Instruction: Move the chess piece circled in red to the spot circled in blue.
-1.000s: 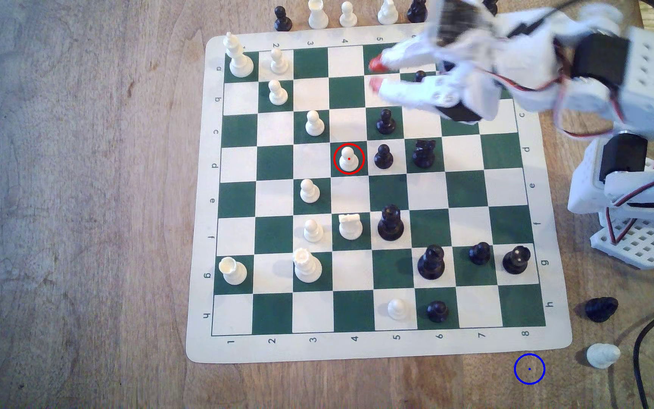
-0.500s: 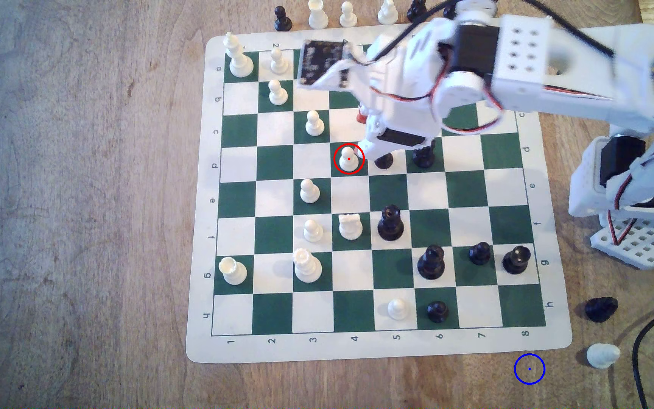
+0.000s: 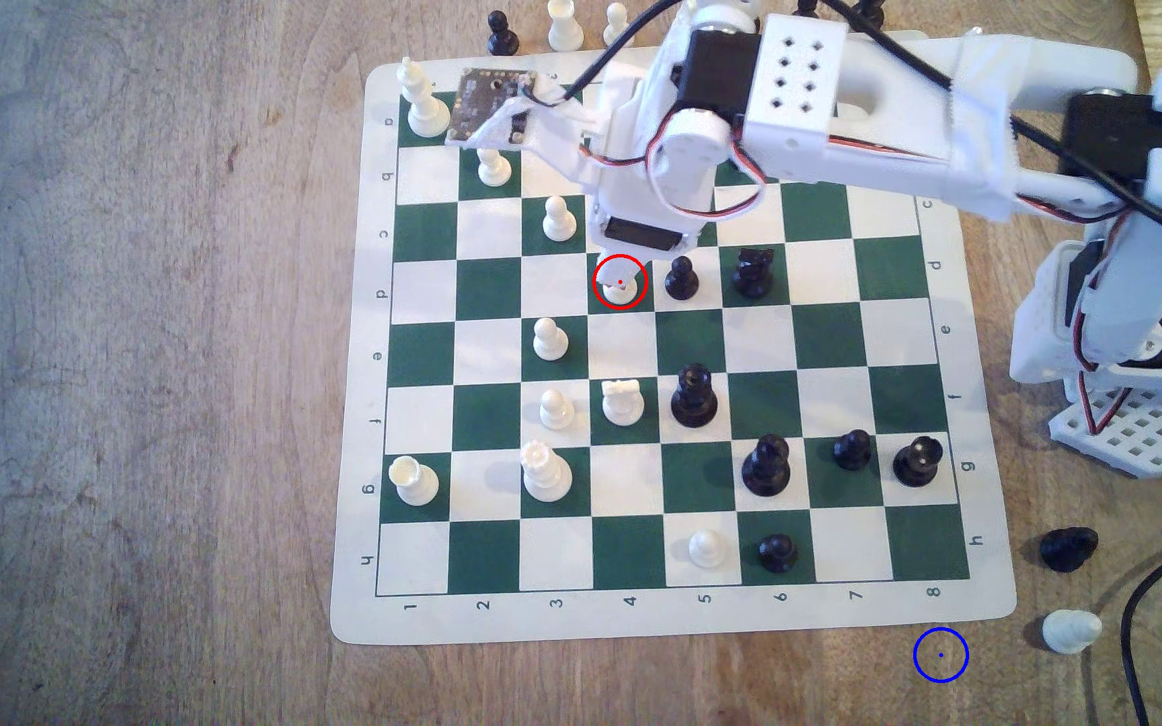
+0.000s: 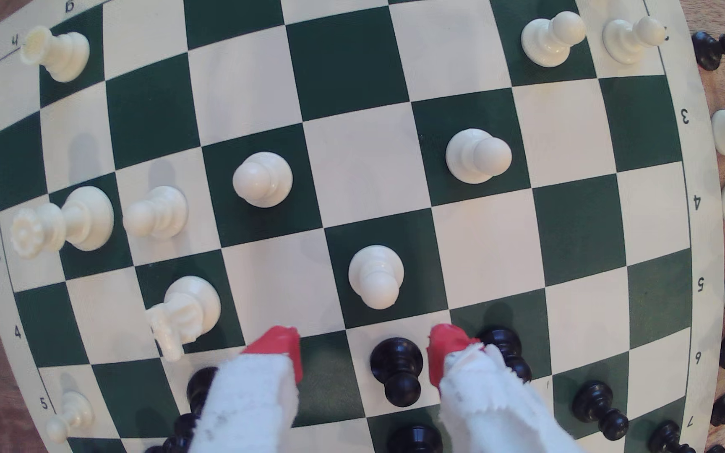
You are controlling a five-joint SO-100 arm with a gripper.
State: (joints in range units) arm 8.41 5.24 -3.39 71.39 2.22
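Lowered over the board, the end effector hovers spread above the chess piece.

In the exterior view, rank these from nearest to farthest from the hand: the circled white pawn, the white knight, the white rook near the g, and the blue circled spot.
The hand hangs open over the pawn.
1. The circled white pawn, right beneath the hand.
2. The white knight, lower down in the same file.
3. The white rook, toward the view's lower left.
4. The blue circled spot, on bare wood off the board's lower right corner.
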